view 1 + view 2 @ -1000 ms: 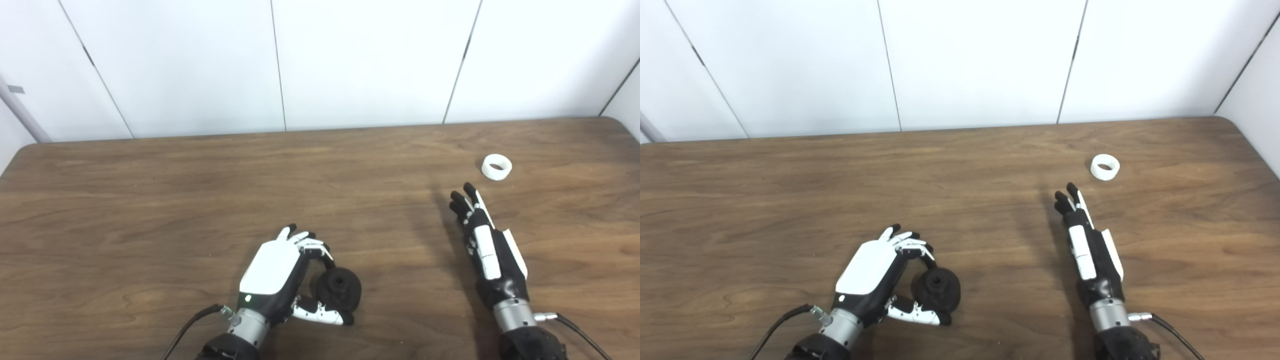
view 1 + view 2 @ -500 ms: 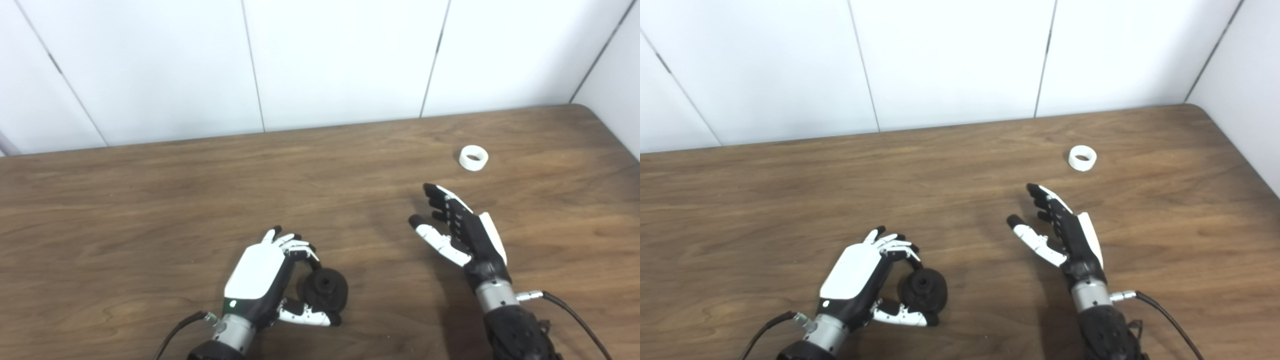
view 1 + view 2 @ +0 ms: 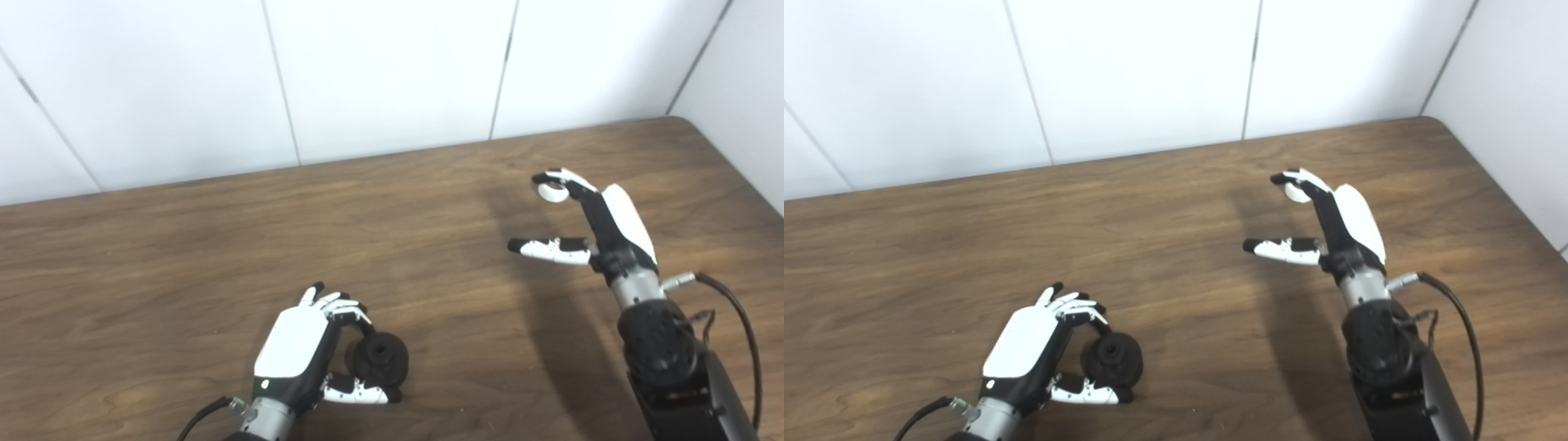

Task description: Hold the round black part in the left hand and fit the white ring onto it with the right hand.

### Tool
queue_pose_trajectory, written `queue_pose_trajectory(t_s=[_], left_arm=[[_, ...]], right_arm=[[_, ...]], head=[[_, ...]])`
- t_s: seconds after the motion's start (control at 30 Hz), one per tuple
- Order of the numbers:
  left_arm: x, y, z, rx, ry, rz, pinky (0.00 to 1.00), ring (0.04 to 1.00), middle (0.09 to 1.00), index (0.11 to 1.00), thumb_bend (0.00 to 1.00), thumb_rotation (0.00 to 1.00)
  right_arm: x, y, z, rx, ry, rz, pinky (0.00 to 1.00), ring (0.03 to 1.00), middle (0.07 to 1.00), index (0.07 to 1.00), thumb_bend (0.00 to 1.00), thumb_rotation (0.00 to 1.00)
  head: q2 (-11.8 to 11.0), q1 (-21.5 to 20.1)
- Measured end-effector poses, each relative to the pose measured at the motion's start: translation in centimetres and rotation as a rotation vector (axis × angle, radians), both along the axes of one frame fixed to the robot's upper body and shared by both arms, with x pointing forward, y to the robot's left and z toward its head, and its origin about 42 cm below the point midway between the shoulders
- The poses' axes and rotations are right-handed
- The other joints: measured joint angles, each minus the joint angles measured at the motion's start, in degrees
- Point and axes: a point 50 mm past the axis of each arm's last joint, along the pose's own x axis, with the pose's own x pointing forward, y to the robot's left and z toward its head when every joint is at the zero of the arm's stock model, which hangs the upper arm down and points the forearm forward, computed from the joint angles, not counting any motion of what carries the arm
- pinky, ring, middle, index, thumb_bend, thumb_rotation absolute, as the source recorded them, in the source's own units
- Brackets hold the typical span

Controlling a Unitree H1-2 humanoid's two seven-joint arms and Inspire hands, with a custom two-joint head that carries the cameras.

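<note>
The round black part (image 3: pixel 381 358) sits low on the wooden table near the front edge, with a hole in its face. My left hand (image 3: pixel 309 349) is shut on it, fingers curled over its top and thumb under its front. The white ring (image 3: pixel 553 193) lies on the table at the far right. My right hand (image 3: pixel 582 214) hovers over it, open, with its fingers reaching past the ring and partly hiding it and the thumb stretched out to the left. The same ring (image 3: pixel 1294 192) shows just under the fingertips in the right eye view.
The wooden table (image 3: pixel 184 245) ends at a white panelled wall (image 3: pixel 392 67) behind. Its rounded right corner (image 3: pixel 686 122) meets a side wall. A black cable (image 3: pixel 732 306) runs from my right wrist.
My right hand has risen and reached forward to the ring, turning palm down with fingers over it. The camera has swung right, shifting the scene left. My left hand keeps hold of the black part.
</note>
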Motion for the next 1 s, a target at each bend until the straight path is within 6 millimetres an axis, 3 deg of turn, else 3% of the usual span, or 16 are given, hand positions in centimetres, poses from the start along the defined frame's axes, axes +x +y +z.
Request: queue_pose_trajectory(t_s=[0.47,0.67,1.0], left_arm=[[-0.2,0.5,-0.3,-0.003,-0.006,0.001,1.0,0.857,0.754,0.484,0.52,0.05],[-0.2,0.7,-0.3,-0.007,-0.006,0.002,1.0,0.856,0.752,0.485,0.52,0.05],[-0.2,1.1,-0.4,-0.002,-0.01,-0.001,1.0,0.86,0.75,0.485,0.52,0.05]], right_arm=[[6.1,-4.5,2.2,-0.283,0.045,-0.083,0.95,0.973,0.937,0.741,0.78,0.27],[8.7,-6.0,1.1,-0.283,0.138,-0.116,0.98,0.998,0.96,0.741,0.76,0.26],[12.6,-6.1,0.7,-0.285,0.269,-0.111,0.98,1.0,0.972,0.741,0.76,0.26]], head=[[-0.6,-3.0],[-0.7,-3.3],[-0.6,-3.9]])
